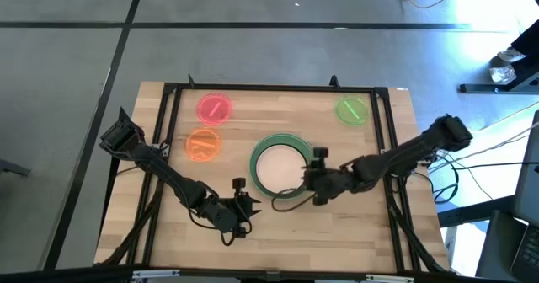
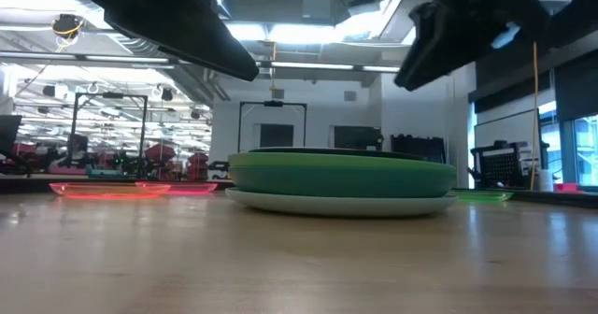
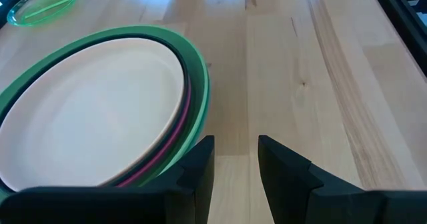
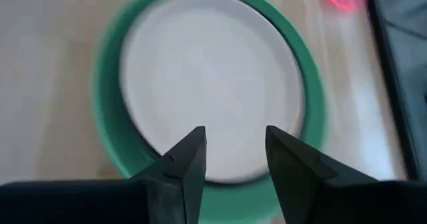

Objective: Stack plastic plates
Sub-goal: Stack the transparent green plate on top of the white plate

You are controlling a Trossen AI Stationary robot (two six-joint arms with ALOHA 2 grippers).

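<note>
Three small plates [image 1: 214, 108] loose on the tabletop [image 1: 354, 232] beyond the mid-table stack [image 1: 280, 164], red and orange toward the left claw [image 1: 244, 205], green nearer the right claw [image 1: 318, 176]; both claws apart and empty.

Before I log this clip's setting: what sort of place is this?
Probably a robotics lab or workshop: a wooden table with a black frame on a grey floor, and metal rigs under strip lights behind.
</note>
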